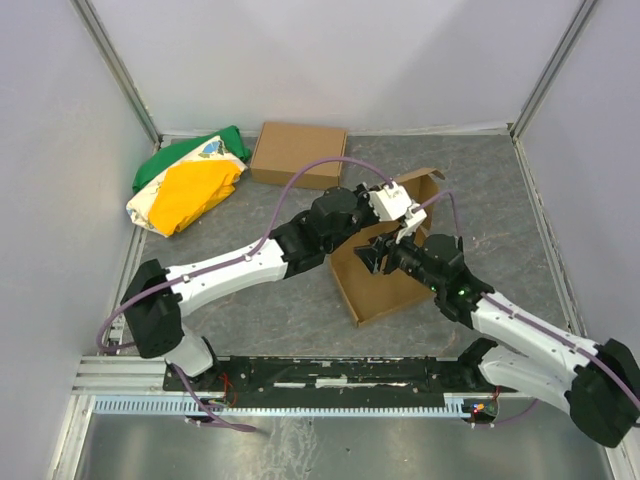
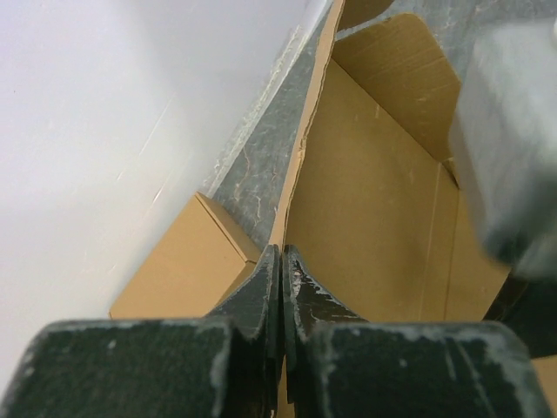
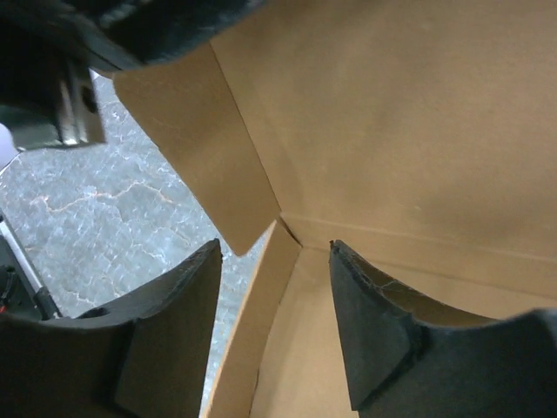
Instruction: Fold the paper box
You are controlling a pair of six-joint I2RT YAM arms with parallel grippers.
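Observation:
The paper box point(image 1: 385, 285) lies half-formed at centre right on the grey mat, its brown base flat and a flap point(image 1: 432, 180) standing up at its far end. My left gripper point(image 2: 280, 251) is shut, and the thin edge of the box's side wall point(image 2: 306, 131) runs in between its fingertips. The right gripper point(image 3: 275, 248) is open and empty in the air above the box, facing a corner. A loose tab point(image 3: 204, 148) hangs above that corner.
A ready-made brown cardboard box point(image 1: 298, 153) stands at the back, left of the paper box. A green, yellow and white bag point(image 1: 188, 185) lies at the back left. White walls close in three sides. Both arms cross over the middle of the mat.

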